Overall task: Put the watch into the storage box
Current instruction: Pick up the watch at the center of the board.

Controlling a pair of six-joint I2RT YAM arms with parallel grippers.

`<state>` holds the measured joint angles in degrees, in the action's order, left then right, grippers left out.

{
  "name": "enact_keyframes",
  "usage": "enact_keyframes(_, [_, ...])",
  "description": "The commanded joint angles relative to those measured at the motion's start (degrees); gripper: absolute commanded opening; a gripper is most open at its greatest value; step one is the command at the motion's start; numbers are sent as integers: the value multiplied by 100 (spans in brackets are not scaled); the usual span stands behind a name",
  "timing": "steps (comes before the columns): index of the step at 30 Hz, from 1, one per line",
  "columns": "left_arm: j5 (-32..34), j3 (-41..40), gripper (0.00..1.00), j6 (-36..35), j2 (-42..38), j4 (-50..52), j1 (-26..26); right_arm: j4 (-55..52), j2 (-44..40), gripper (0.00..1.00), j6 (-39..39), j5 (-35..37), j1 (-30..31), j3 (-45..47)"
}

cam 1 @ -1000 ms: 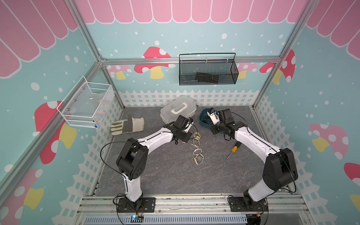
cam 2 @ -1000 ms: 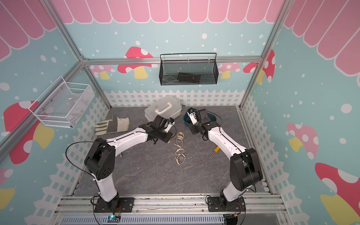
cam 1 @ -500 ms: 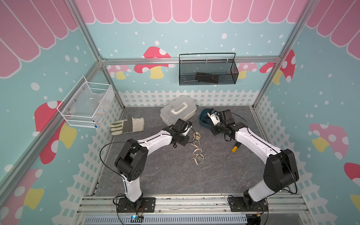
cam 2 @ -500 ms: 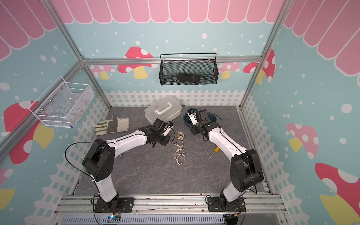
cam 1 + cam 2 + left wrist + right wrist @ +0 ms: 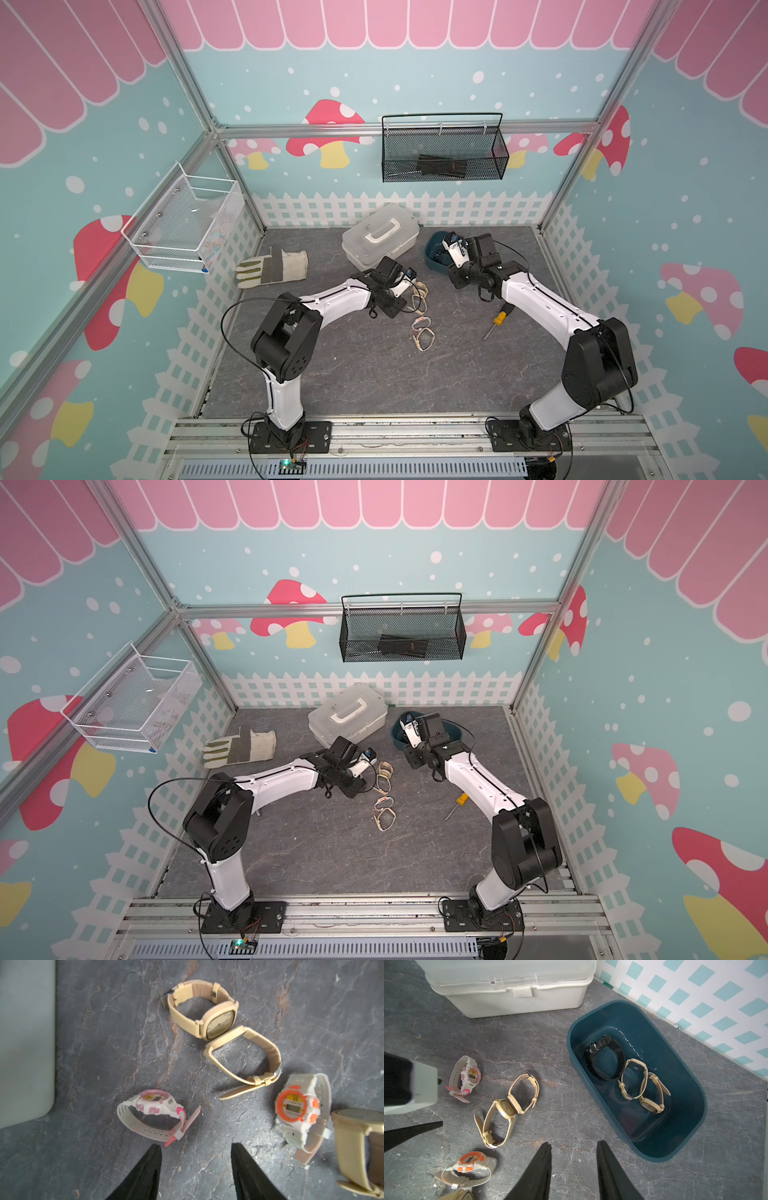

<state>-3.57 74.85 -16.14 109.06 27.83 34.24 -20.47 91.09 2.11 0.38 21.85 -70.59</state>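
The box, a smooth dark-teal plastic tub with rounded corners and low walls, sits at the far side of the table, right of centre. It is just right of a milky white case with a moulded handle and close to the picket-fence wall. Three watches lie on its glossy floor: a chunky black watch toward one end and a slim tan pair overlapping beside it. The others are out on the slate-veined table, left of the box and nearer than the case. A pink watch with a round bezel and a translucent white perforated strap lies on its side. A square tan watch touches a second tan watch, both with their straps buckled into loops. An orange watch has a knobbly white plastic body, and a third tan watch lies just nearer than it. The left arm reaches in low from the left. Its left jaws, black and tapering to points, stand moderately apart with nothing between them, their tips just short of the pink watch. The right arm bends in from the right. Its right jaws are set narrower, also empty, over bare table between the box and the loose watches. A canvas work glove lies flat at the far left. A yellow-handled screwdriver lies right of the watches, beside the right arm.
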Motion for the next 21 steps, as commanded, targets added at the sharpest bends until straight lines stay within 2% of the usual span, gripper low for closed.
enact_keyframes(1, [133, 317, 57, -363, 314, 271, 28, 25, 18, 39, 16, -12, 13, 19])
enact_keyframes(9, [408, 546, 55, -434, 570, 367, 20, -4, 26, 39, 52, 14, 13, -8])
enact_keyframes(21, [434, 738, 40, -423, 770, 591, 15, -62, 34, 39, 74, 22, 13, -104])
